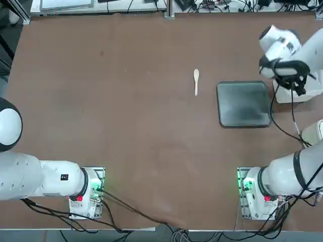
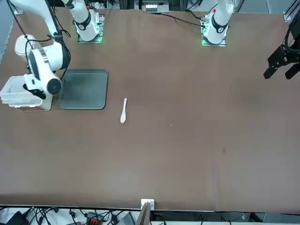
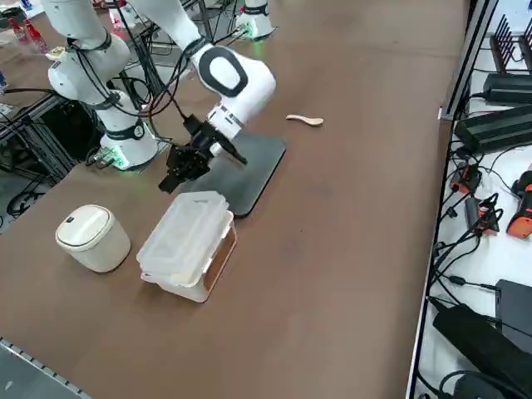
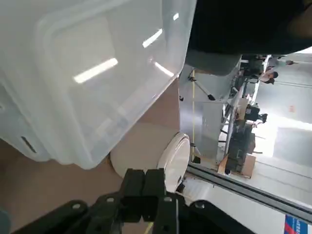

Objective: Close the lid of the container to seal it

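While the right pincer (image 4: 145,176) is fully closed with nothing in its grip, the lid (image 3: 184,234), whitish, see-through and round-cornered, lies over the top of the container (image 3: 197,287), a translucent box standing on the worktop (image 3: 349,249) between the gray tray (image 3: 243,170) and the white canister (image 3: 98,245).

White translucent squarish plastic lid, rounded corners (image 3: 184,237): lies over the top of the box, covering it, smooth raised panel with glare streaks in the wrist view. Can't tell if it's latched. Small white translucent squarish plastic container (image 3: 193,291): on the table, lower left of center in the right side view, left edge of the front view, upper right in the top view.
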